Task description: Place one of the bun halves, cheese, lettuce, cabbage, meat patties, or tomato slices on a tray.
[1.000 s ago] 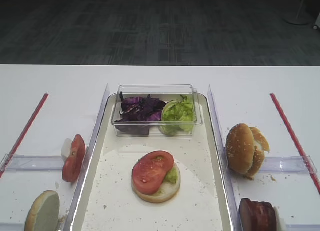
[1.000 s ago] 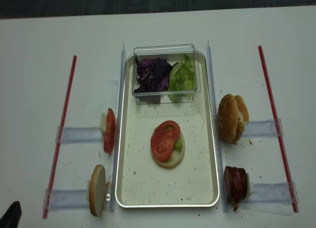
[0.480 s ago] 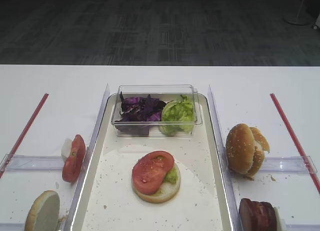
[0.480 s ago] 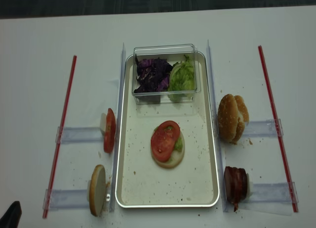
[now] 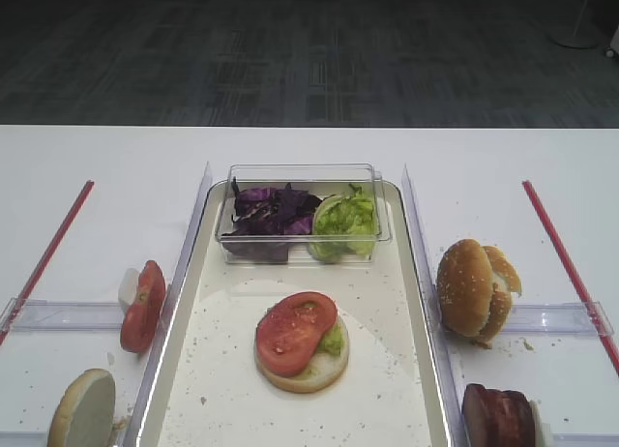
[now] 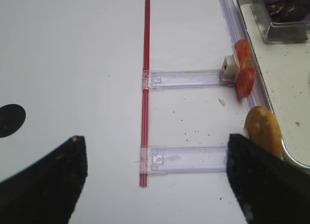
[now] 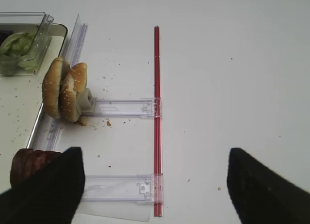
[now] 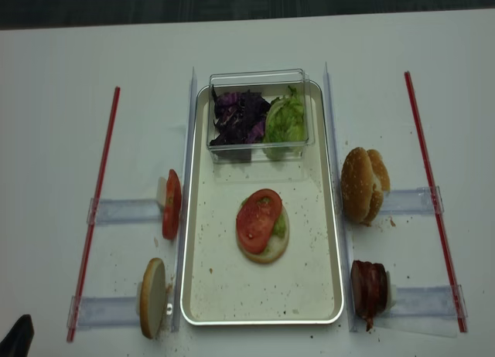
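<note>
Exterior high shows tomato [image 5: 293, 332] perched askew on the tray's [image 5: 406, 370] bun [image 5: 308, 366], and both wide, empty grippers [image 6: 155, 185] [image 7: 155, 185] are well clear of it.

White table [image 5: 87, 157] in even light, dark grey patterned carpet floor [image 5: 290, 50] beyond — pale stand base [image 5: 577, 33] far right

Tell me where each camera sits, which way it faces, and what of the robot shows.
Exterior high: raised, facing the tray and floor; no robot.
Realsense: overhead; dark tip bottom left.
Right wrist: above the right gripper, open, down on the bun halves.
Left wrist: above the left gripper, open, down on the tomato slices.
All share the tray.
</note>
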Controlling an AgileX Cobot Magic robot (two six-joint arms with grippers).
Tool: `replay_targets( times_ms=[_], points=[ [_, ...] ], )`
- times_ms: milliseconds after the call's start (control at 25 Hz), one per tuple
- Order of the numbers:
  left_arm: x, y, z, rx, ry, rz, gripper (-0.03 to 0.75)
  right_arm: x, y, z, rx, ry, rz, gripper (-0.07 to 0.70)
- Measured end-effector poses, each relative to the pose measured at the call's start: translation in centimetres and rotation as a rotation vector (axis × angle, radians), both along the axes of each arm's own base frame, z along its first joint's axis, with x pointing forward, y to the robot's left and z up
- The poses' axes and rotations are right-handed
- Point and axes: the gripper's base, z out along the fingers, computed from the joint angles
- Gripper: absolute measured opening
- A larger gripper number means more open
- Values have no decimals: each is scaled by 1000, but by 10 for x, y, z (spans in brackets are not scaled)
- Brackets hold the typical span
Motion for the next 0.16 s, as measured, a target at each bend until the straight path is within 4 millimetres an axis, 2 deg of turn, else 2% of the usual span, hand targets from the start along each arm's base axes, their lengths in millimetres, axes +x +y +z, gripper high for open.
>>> replay_targets(
  times_ms=[160],
  points=[
    [0,0,0,0,0,0,545,0,0,0,0,0,0,615]
  ],
)
